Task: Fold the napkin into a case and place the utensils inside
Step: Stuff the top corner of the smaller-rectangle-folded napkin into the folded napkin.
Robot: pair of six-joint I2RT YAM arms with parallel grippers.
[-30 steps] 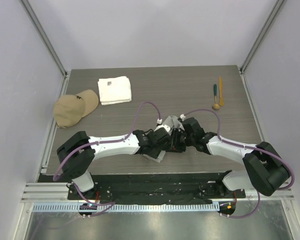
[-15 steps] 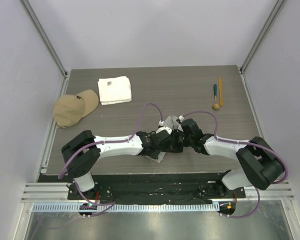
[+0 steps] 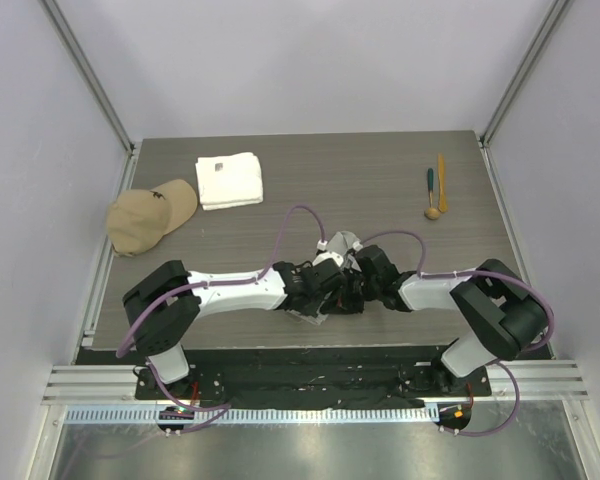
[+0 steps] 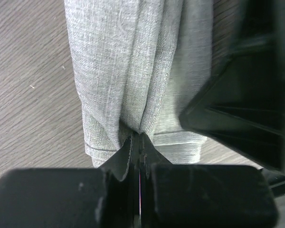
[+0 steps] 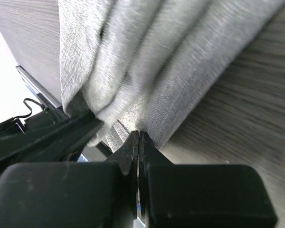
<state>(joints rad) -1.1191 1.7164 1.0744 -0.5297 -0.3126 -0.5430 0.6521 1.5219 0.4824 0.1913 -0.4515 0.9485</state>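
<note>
The left gripper was clenched on the napkin, its tips pinching a raised ridge of grey cloth at the hem nearest it. The right gripper was clamped just as tight on a fold of the same napkin, with the cloth fanning away from its tips in loose pleats. Seen from above, the two grippers met almost tip to tip, and the wrists hid most of the bunched napkin, which lay under and just beyond them on the table.

Well beyond the right gripper, toward the far right corner, lay the utensils. The teal piece and the orange stick were side by side, and the wooden spoon was at their near ends. Whether they touched could not be told.

Well beyond the left gripper, to its far left, sat the towel. The cap lay just beside it, nearer the table's left edge.
</note>
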